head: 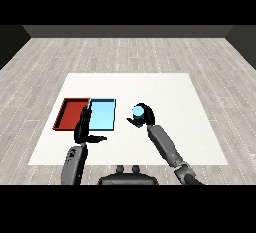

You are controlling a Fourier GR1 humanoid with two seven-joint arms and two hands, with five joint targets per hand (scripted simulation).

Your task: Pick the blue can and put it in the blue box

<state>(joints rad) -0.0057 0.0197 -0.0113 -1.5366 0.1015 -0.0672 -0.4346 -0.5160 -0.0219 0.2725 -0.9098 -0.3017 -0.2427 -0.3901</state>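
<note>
Right now the right hand (pixel 144 118) is curling its fingers around the blue can (pixel 137 111), which is standing upright, long axis vertical, at three o'clock from the blue tray (pixel 102 115). The left hand (pixel 84 128) is resting with fingers straight.

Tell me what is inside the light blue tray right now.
Nothing shows inside the light blue tray; its floor looks bare. The left robot hand covers its near left corner, so that bit is hidden. The blue can is outside it, held in the right robot hand.
</note>
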